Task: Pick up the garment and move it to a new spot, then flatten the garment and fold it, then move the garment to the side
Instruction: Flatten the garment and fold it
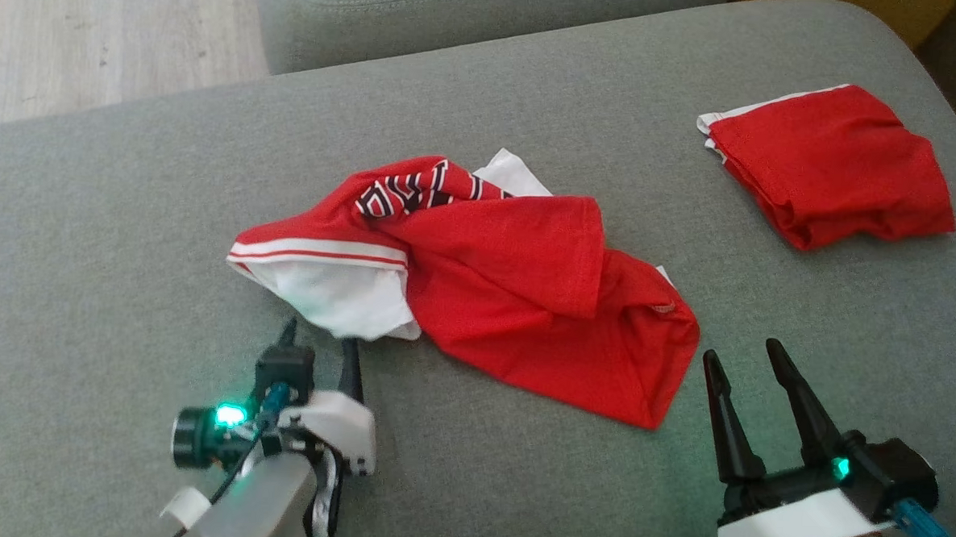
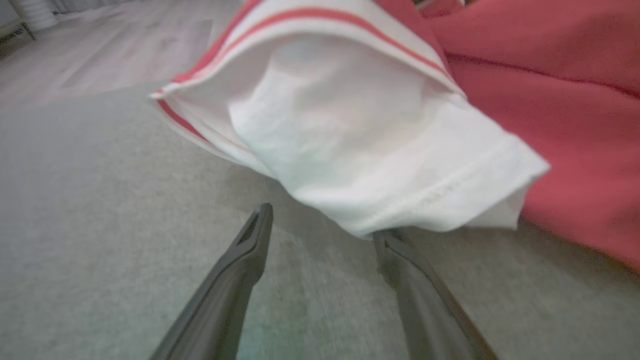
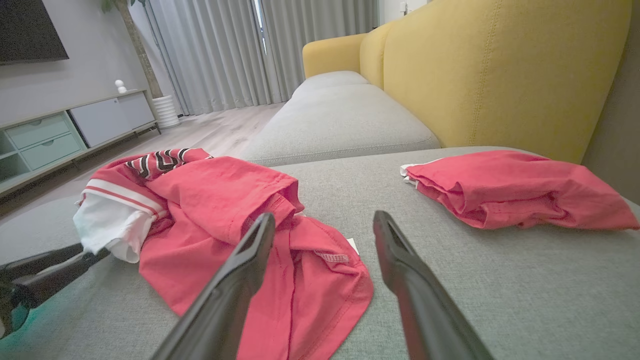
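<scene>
Both jaws gape empty. Plenty of bare cushion [image 1: 109,228] left of the crumpled shirt [image 1: 525,303], stretched left to right, white sleeve [image 1: 340,295] end at the left jaws.

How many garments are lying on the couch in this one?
2. A crumpled red-and-white shirt lies in the middle of the couch; a folded red garment sits far right. None look hidden.
</scene>
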Motion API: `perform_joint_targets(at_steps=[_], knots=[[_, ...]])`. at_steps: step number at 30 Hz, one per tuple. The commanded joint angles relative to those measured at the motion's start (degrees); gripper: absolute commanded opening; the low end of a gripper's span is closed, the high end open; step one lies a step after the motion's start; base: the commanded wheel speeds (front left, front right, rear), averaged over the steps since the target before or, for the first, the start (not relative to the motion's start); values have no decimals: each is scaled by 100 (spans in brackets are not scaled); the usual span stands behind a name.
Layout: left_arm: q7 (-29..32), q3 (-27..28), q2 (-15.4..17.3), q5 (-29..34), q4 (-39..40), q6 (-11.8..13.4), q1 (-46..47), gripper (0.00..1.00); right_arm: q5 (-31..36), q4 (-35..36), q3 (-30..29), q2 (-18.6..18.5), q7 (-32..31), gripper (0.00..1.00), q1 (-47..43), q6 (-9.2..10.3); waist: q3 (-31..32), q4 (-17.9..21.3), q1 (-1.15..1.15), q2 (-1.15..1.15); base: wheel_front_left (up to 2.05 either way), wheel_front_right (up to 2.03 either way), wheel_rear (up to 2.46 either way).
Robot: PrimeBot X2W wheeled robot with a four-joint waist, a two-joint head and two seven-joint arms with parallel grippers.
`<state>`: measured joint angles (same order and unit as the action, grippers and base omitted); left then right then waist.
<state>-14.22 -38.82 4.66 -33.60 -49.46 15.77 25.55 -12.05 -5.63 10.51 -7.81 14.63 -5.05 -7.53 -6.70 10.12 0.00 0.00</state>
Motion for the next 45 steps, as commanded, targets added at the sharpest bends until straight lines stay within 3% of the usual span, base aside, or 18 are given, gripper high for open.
perform_joint_targets(at_steps=[1, 4, 7, 11, 14, 16, 18, 19, 24, 31, 40, 45], knots=[[-74, 258, 38, 103, 216, 91, 221, 100, -21, 183, 105, -76, 37, 100, 198, 4, -7, 13, 0, 0, 0, 0, 0], [-76, 753, 61, 413, 674, 390, 35, 100, -22, 174, 103, -68, 37, 100, 203, 4, 0, 45, 0, 0, 0, 0, 0], [-76, 1178, 53, 722, 1063, 531, -234, 100, -23, 161, 99, -40, 37, 100, 194, 4, 30, 67, 0, 0, 0, 0, 0], [-77, 1556, -5, 963, 1212, 371, -495, 100, -15, 154, 153, -10, 37, 100, 199, 4, 68, 113, 0, 0, 0, 0, 0], [-77, 1744, -65, 1034, 1204, 56, -544, 100, -22, 173, 139, -56, 37, 100, 201, 4, 71, 126, 0, 0, 0, 0, 0], [-77, 1823, -98, 1090, 1154, -135, -544, 80, -22, 190, 130, -99, 37, 100, 213, 4, 59, 134, 0, 0, 0, 0, 0], [-77, 1894, -124, 1151, 1116, -298, -528, 36, -20, 208, 111, -130, 37, 100, 233, 4, 47, 143, 0, 0, 0, 0, 0], [-77, 1926, -133, 1199, 1126, -374, -525, 0, -20, 214, 102, -136, 37, 100, 239, 4, 43, 147, 0, 0, 0, 0, 0], [-77, 2022, -165, 1392, 1249, -755, -567, 0, 1, 220, 62, -111, 37, 100, 202, 4, 53, 86, 0, 0, 0, 0, 0], [-77, 2151, -176, 1686, 1870, -827, -931, 0, 1, 205, 17, 22, 37, 100, 108, 4, 199, -149, 0, 0, 0, 0, 0], [-77, 2178, -178, 2039, 2732, -712, -1700, 0, 41, 123, -9, 116, 37, 100, -27, 4, 464, -392, 0, 0, 0, 0, 0], [-77, 2397, -57, 2413, 3263, -554, -2242, 0, 238, -539, -227, 201, 37, 100, -228, 4, 554, -586, 0, 0, 0, 0, 0]])
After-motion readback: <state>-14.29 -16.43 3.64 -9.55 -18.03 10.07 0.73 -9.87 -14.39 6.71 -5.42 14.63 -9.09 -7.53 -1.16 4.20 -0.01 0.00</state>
